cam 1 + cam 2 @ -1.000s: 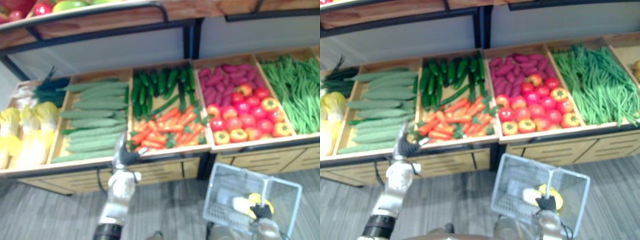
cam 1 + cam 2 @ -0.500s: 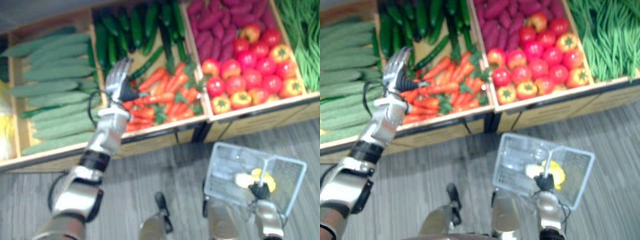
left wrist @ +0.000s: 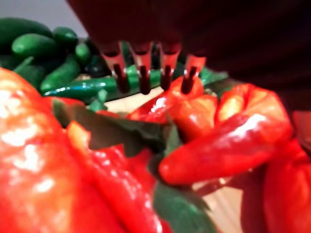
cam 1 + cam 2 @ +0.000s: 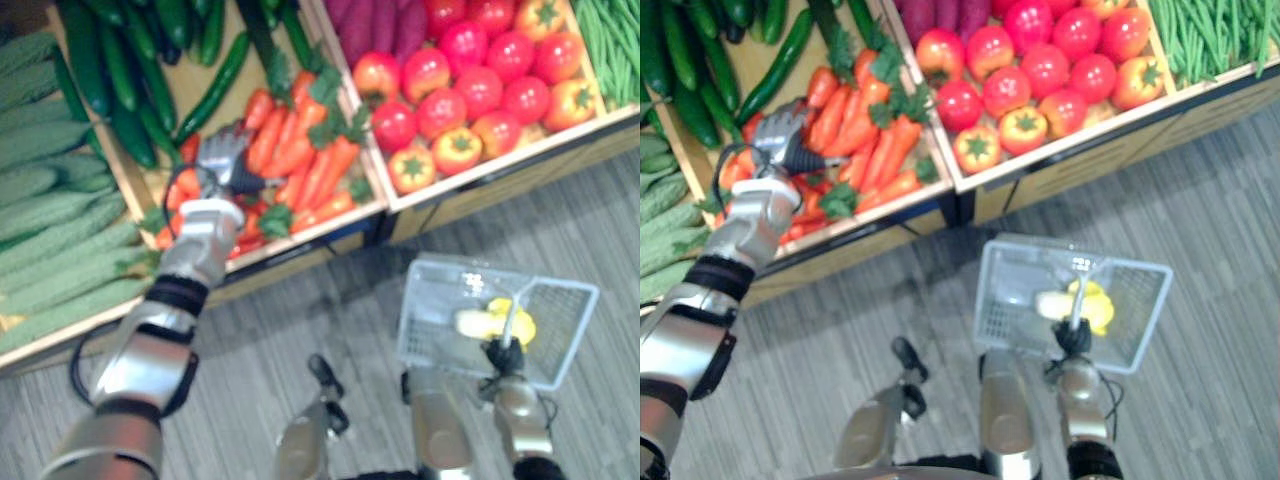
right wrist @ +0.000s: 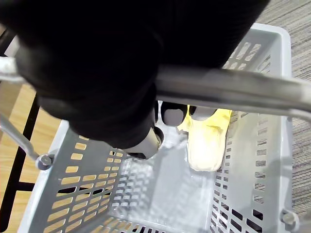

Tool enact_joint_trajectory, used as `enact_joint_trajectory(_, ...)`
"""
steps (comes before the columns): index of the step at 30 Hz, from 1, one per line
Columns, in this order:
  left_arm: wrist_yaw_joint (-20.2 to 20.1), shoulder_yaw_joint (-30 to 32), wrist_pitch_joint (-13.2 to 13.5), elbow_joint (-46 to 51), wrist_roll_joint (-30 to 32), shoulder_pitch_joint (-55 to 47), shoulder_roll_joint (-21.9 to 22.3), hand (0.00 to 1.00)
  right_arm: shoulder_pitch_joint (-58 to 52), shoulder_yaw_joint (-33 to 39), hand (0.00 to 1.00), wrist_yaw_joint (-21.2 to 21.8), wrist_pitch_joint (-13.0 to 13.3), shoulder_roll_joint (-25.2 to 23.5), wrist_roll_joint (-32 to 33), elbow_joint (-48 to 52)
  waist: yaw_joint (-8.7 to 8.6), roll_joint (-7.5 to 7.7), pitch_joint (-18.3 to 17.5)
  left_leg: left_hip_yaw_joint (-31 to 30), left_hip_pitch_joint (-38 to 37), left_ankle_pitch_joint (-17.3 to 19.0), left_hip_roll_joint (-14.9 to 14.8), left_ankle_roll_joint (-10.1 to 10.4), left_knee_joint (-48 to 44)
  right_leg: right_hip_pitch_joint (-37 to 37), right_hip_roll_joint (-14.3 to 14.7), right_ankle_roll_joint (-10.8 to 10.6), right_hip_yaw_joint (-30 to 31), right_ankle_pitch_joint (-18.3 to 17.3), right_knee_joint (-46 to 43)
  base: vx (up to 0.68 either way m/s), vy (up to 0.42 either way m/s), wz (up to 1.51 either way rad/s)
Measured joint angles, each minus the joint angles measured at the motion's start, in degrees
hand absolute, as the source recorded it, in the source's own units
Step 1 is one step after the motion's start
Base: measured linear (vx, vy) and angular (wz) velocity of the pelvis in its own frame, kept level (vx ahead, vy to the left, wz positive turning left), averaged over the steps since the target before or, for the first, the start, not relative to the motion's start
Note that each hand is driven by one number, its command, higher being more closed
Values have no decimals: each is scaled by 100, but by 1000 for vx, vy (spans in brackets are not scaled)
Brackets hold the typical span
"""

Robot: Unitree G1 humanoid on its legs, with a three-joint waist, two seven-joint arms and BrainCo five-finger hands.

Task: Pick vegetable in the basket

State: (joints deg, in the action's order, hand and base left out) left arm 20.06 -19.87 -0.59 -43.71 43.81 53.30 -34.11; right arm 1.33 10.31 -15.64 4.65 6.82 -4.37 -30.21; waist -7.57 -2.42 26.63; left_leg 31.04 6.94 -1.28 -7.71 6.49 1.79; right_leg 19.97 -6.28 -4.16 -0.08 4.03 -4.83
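Carrots (image 4: 318, 172) | location: directly beneath and just ahead of left hand (image 4: 221, 162) | left hand: fingers extended, holding nothing | right hand (image 4: 502, 356): clenched round handle (image 5: 233, 90) of basket (image 4: 428, 300) | yellow vegetable (image 4: 492, 323): inside basket, below right hand

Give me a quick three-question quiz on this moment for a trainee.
1. True or false: the basket is empty.
2. Which vegetables does the left hand hover over? A tomatoes, B carrots, C green beans.
3. Fill in: the right hand holds the basket by its ____.

Key: 1 false, a yellow vegetable lies in it; 2 B; 3 handle.
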Motion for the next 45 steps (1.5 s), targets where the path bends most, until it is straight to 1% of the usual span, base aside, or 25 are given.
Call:
enact_joint_trajectory(5,-21,-60,-74,-390,429,185,78,100,110,-107,100,-29,66,3,36,-149,-7,1,1,139,41,5,5,-3,7,17,-5,-40,48,81,94,-15,-9,-2)
enact_joint_trajectory(14,-28,-56,-238,-439,589,229,164,100,63,-194,100,-1,83,14,91,-165,7,-56,28,125,-269,1,-8,-8,-12,-357,-27,-51,-27,89,118,29,-5,2)
enact_joint_trajectory(18,20,41,-348,39,661,234,34,100,-168,-181,100,21,96,34,93,-112,9,-66,21,-47,-487,2,7,-9,-54,-723,-101,-53,-259,45,128,3,8,24)
enact_joint_trajectory(21,215,420,-471,377,668,142,-74,100,-276,-177,100,98,99,32,93,-94,32,-68,19,-68,-675,60,1,-101,-52,-947,-100,-63,-321,-26,99,-24,13,16)
enact_joint_trajectory(23,253,597,-569,622,701,-88,-150,100,-335,-176,100,152,94,30,93,-65,35,-77,13,-39,-824,191,-10,-118,-166,-1087,-77,-79,-291,-107,21,-7,3,-4)
enact_joint_trajectory(25,293,845,-619,1138,706,-555,-138,100,-481,-193,100,225,83,28,96,75,50,-131,-22,13,-767,714,-280,-92,-1011,-1159,-15,-74,-202,-345,-256,2,-7,-29)
enact_joint_trajectory(27,335,1143,-618,1758,693,-1199,-37,100,-623,-299,100,244,65,25,112,235,85,-168,-62,-27,-762,960,-525,-2,-1876,-1224,86,-27,35,-603,-504,27,-6,-67)
enact_joint_trajectory(28,355,1379,-619,2296,657,-1739,142,100,-725,-393,100,245,51,10,130,359,172,-125,-140,-536,-553,948,-632,-18,-2721,-1207,143,9,271,-640,-660,61,-31,-122)
enact_joint_trajectory(29,409,1661,-610,2826,589,-2414,386,100,-810,-466,100,276,12,9,138,535,229,-188,-275,-1347,-295,916,-624,-69,-3491,-1193,282,19,606,-666,-832,75,-28,-136)
enact_joint_trajectory(30,424,1787,-601,3063,589,-2775,520,100,-844,-525,100,287,-2,-14,138,597,298,-205,-366,-1789,-133,1019,-542,-87,-3723,-1150,318,21,829,-698,-885,123,95,-187)
enact_joint_trajectory(31,478,1926,-521,3508,569,-3522,761,100,-938,-699,100,360,-78,-11,134,720,419,-191,-607,-2678,-99,1356,-294,-70,-3674,-965,513,47,1322,-758,-960,109,162,-176)
enact_joint_trajectory(32,490,1963,-452,3686,544,-3839,887,100,-987,-737,100,402,-102,-13,133,807,467,-258,-713,-3094,-136,1531,-175,-48,-3576,-919,654,46,1572,-752,-959,107,240,-216)
enact_joint_trajectory(33,512,1991,-350,3983,379,-4345,1217,100,-1075,-808,100,485,-142,-17,124,989,474,-302,-780,-3844,-252,1817,35,-22,-3326,-902,864,7,1954,-724,-943,76,254,-199)
enact_joint_trajectory(34,572,1986,-276,4142,355,-4727,1619,100,-1161,-873,100,588,-158,-41,122,1114,480,-347,-881,-4225,-438,1926,151,20,-2876,-844,1051,-51,2322,-689,-957,40,260,-194)
enact_joint_trajectory(35,592,1974,-223,4167,355,-4912,1836,100,-1218,-872,100,649,-161,-89,122,1207,478,-320,-948,-4248,-514,2020,165,39,-2676,-768,1150,-93,2531,-667,-954,2,269,-200)
enact_joint_trajectory(36,595,1926,-181,4166,354,-5181,2205,100,-1340,-894,100,751,-177,-167,120,1490,450,-216,-1049,-3930,-696,2206,184,20,-2344,-581,1221,-158,2882,-615,-915,-13,273,-186)
enact_joint_trajectory(37,586,1745,-169,4101,352,-5241,2441,100,-1487,-924,100,858,-176,-254,112,1874,449,-41,-1074,-3449,-712,2286,279,-82,-2105,-371,1187,-285,3189,-425,-825,-56,325,-183)
enact_joint_trajectory(38,573,1644,-131,4042,337,-5247,2516,100,-1506,-962,100,876,-177,-312,104,2005,463,82,-1073,-3163,-714,2267,338,-109,-2063,-260,1161,-329,3205,-202,-748,-105,305,-200)
enact_joint_trajectory(39,556,1432,-111,3892,198,-5306,2605,100,-1540,-1051,100,883,-184,-350,97,2212,483,155,-1084,-2621,-715,2232,337,-175,-2033,-176,1026,117,2710,387,-307,-129,217,-229)
enact_joint_trajectory(40,471,1211,-94,3648,133,-5250,2623,100,-1508,-1191,100,925,-183,-349,98,2461,460,137,-1078,-2152,-688,2114,263,-357,-1958,-242,879,753,1819,1080,335,-144,148,-220)
enact_joint_trajectory(41,394,1059,-57,3499,132,-5133,2626,100,-1531,-1279,100,971,-170,-348,101,2631,457,134,-1067,-1917,-689,2065,300,-438,-1858,-215,773,938,1084,1014,341,-108,90,-190)
enact_joint_trajectory(42,309,875,9,3297,132,-4971,2654,100,-1509,-1364,100,1034,-167,-336,106,2746,468,131,-1006,-1479,-865,2046,399,-502,-1727,-69,494,1126,-349,358,-279,-125,121,-158)
enact_joint_trajectory(43,196,726,33,3195,132,-4881,2744,100,-1501,-1360,100,1077,-164,-367,152,2785,406,132,-974,-1077,-984,2085,473,-595,-1899,100,275,1309,-1090,279,-939,-92,117,-165)
enact_joint_trajectory(44,151,672,47,3176,133,-4872,2745,100,-1436,-1404,100,1106,-192,-348,222,2798,378,195,-952,-941,-982,2080,602,-619,-2061,90,276,1308,-1168,572,-936,-269,146,-168)
enact_joint_trajectory(45,80,679,98,2967,134,-4764,2738,100,-1374,-1671,100,1155,-151,-207,241,2857,427,227,-976,-1024,-773,2111,548,-918,-2053,-158,439,882,-730,1533,25,-292,105,-186)
